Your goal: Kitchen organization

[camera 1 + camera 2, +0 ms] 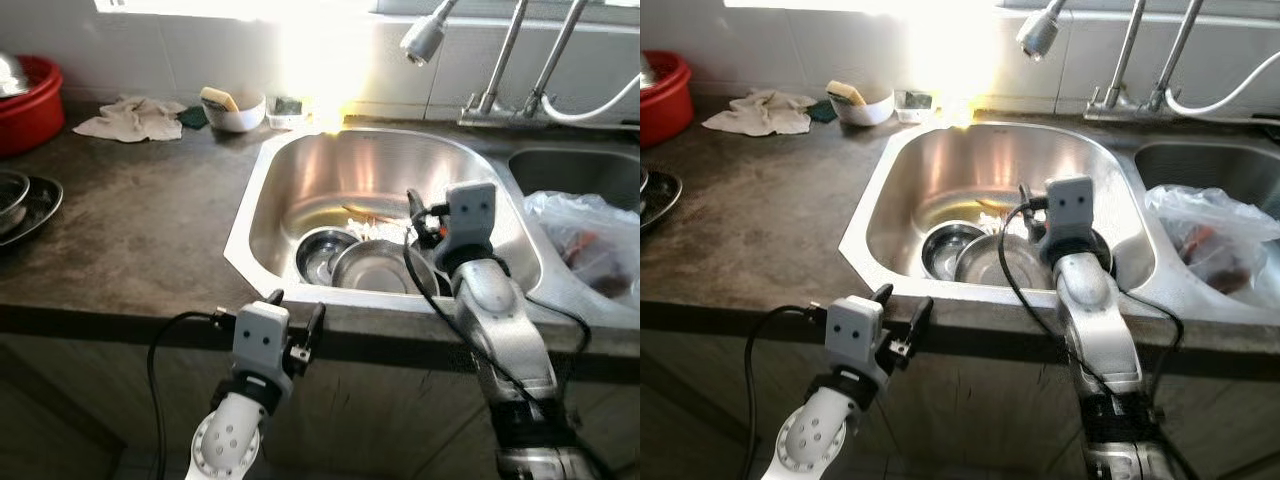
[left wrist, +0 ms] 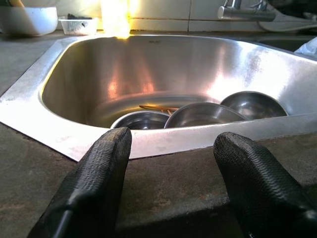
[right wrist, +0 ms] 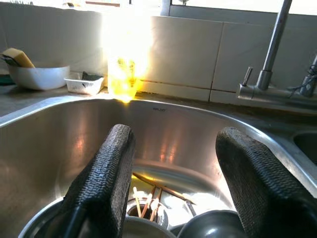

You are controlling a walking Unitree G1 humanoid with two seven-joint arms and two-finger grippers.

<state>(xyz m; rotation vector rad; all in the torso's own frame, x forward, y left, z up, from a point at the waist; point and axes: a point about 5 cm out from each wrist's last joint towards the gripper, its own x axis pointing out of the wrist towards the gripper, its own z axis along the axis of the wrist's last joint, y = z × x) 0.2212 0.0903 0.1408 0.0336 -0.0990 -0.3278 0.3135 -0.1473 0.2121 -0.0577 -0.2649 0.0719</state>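
Stainless steel bowls (image 1: 375,265) crowd your steel sink (image 1: 262,205); your right gripper (image 1: 418,222) hovers above them, fingers spread, ready to lift; left gripper (image 1: 296,324) waits open.

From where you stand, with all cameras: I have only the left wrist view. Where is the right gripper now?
Observer: The right gripper is over the sink, above the steel bowls, fingers open.
Operator: Is something in the neighbouring basin?
Observer: Yes, a clear plastic bag lies there.
Operator: What stands far left on the counter?
Observer: A red tub, with dark plates nearer the front edge.
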